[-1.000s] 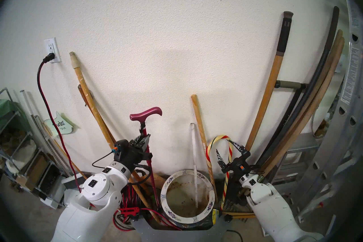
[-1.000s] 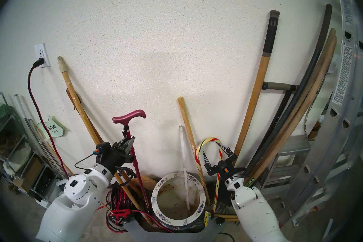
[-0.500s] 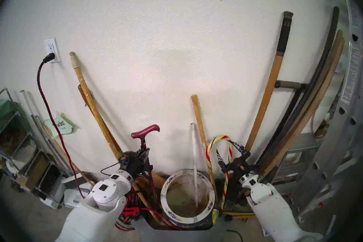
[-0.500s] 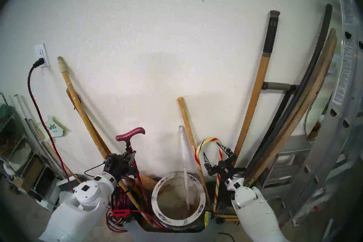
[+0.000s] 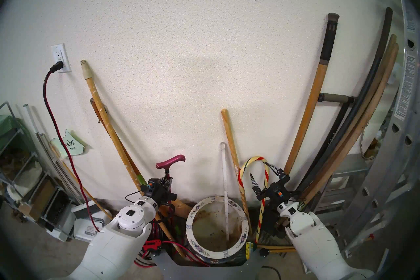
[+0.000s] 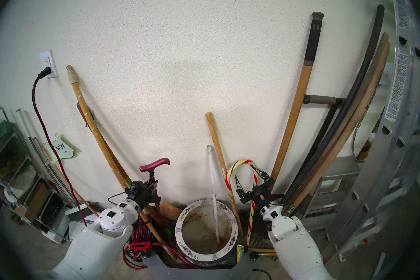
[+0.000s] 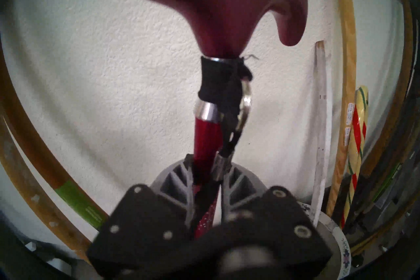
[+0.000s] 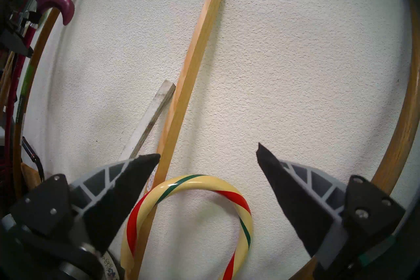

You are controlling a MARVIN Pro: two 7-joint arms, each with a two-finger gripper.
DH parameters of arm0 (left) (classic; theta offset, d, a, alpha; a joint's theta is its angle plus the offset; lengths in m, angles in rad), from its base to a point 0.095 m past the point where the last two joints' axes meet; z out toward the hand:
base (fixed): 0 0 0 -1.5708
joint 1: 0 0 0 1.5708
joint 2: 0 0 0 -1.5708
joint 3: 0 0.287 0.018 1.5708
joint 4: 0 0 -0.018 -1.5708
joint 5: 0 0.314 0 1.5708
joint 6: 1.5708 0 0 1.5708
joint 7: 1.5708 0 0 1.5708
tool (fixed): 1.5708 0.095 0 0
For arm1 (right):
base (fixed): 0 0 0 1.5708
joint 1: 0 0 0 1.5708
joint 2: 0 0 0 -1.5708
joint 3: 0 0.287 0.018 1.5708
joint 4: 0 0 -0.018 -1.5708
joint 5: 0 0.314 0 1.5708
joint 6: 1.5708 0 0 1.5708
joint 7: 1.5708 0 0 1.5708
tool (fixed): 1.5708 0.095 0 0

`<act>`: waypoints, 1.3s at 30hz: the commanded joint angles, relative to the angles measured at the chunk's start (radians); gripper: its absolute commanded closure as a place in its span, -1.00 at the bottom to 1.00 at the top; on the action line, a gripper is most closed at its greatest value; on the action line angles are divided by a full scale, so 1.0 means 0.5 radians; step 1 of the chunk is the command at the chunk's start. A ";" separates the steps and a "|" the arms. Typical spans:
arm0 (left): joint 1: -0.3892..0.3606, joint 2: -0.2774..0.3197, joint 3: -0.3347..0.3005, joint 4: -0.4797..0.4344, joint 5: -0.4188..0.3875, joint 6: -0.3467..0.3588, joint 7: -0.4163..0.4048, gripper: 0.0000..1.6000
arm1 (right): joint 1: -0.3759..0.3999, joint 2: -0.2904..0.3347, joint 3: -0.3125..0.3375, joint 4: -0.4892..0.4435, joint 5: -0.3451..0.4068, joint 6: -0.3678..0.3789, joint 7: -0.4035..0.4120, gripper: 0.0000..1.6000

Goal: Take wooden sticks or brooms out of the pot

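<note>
The pot [image 5: 213,254], wide with a flowered white rim, stands on the floor at the wall's foot. A thin white slat [image 5: 225,181] stands inside it and leans on the wall. Left of the pot, outside its rim, my left gripper [image 5: 167,181] is shut on the shaft of the magenta T-handled cane [image 5: 170,161], just below the handle [image 7: 216,0]. The cane's lower end is hidden among cords. Right of the pot stands the striped candy-cane stick [image 5: 252,159], with my right gripper [image 5: 258,168] open around its straight side and not touching it [image 8: 208,151].
Tan tool handles [image 5: 109,127] lean on the wall at left, and one more [image 5: 231,147] leans just behind the pot. Further long handles [image 5: 306,113] and an aluminium ladder [image 5: 386,181] crowd the right. A red-black cord reel [image 5: 152,243] sits left of the pot, with shelving [image 5: 22,170] at far left.
My left arm has come down and slightly right with the magenta cane in its grip, so the handle sits much lower. The right arm, slat and candy-cane stick have not moved.
</note>
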 commanded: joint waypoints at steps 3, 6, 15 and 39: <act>-0.264 -0.161 -0.015 0.330 -0.061 -0.042 0.022 1.00 | 0.000 0.001 0.001 -0.005 0.004 0.003 0.003 -1.00; -0.308 -0.183 -0.029 0.415 -0.087 -0.035 0.033 1.00 | 0.000 0.001 0.001 -0.006 0.004 0.003 0.003 -1.00; -0.472 -0.243 -0.056 0.707 -0.116 -0.004 0.097 1.00 | 0.000 0.001 0.001 -0.005 0.003 0.003 0.003 -1.00; -0.779 -0.341 0.013 1.271 -0.084 -0.181 0.115 -1.00 | 0.000 0.001 0.002 -0.004 0.002 0.002 0.002 -1.00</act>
